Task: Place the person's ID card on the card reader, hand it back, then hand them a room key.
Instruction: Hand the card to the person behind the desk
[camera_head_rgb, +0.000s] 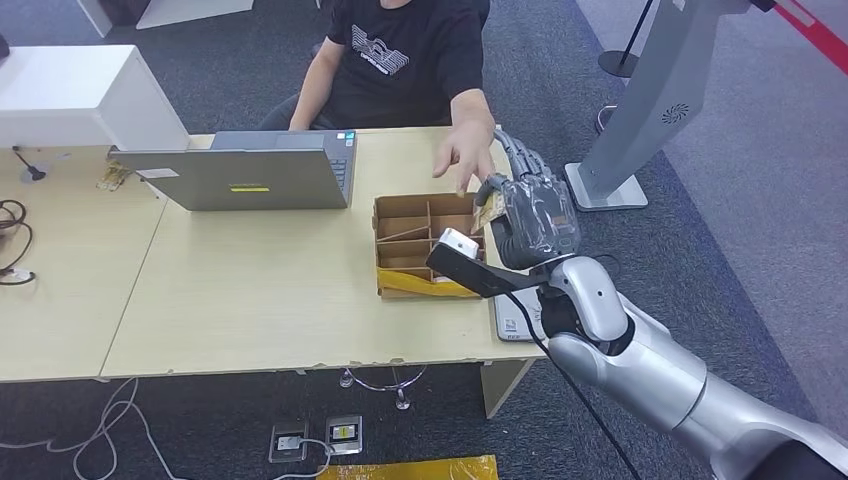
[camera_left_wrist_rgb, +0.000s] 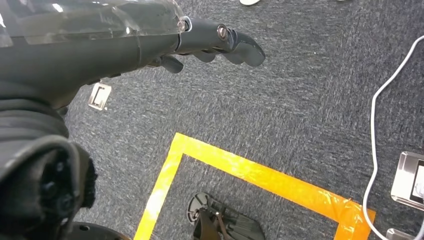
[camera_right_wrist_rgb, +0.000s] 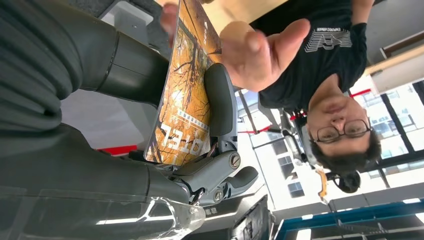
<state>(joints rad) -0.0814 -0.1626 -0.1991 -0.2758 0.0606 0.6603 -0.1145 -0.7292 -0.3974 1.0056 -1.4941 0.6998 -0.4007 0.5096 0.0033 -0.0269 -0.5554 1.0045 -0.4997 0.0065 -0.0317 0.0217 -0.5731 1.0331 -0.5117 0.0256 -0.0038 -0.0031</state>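
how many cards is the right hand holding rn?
1. A single orange hotel-print card pinched in the right hand, raised over the cardboard organizer toward the person's hand. A second card tucked directly behind it can't be ruled out.

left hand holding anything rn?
No: in the left wrist view the left hand hangs over grey carpet with nothing in its fingers; the right hand grips the room key card.

table (camera_head_rgb: 250, 300) | on it: laptop (camera_head_rgb: 255, 170), cardboard divider box (camera_head_rgb: 425, 240), white box (camera_head_rgb: 75, 95), black cable (camera_head_rgb: 12, 245)
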